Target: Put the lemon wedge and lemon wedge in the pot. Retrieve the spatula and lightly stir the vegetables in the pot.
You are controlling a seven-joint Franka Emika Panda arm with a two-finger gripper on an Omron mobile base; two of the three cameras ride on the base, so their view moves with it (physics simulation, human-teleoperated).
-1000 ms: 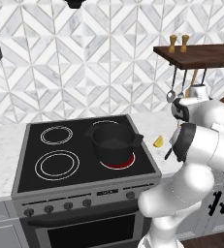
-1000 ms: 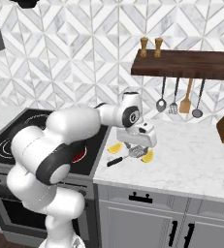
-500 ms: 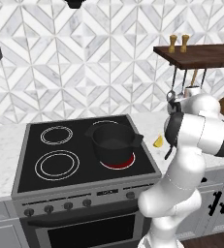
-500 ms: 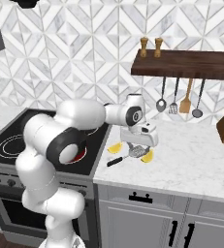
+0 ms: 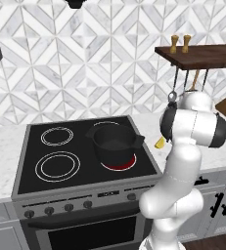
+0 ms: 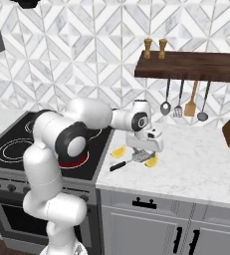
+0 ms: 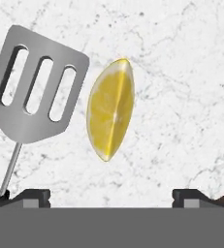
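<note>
Marble counter (image 7: pixel 181 72): lemon wedge (image 7: pixel 110 110) below the spread fingertips (image 7: pixel 31 196) of the hand (image 7: pixel 111 197)

White arm with dark joints bends forward and down to the right of its base; two-finger gripper (image 7: pixel 111 196) points downward, dark fingertips (image 7: pixel 32 195) spread wide apart.

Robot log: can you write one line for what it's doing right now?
gripper: open, above lemon wedge | spatula: beside wedge on counter | second wedge: on counter | pot: on stove, no wedges seen inside
</note>
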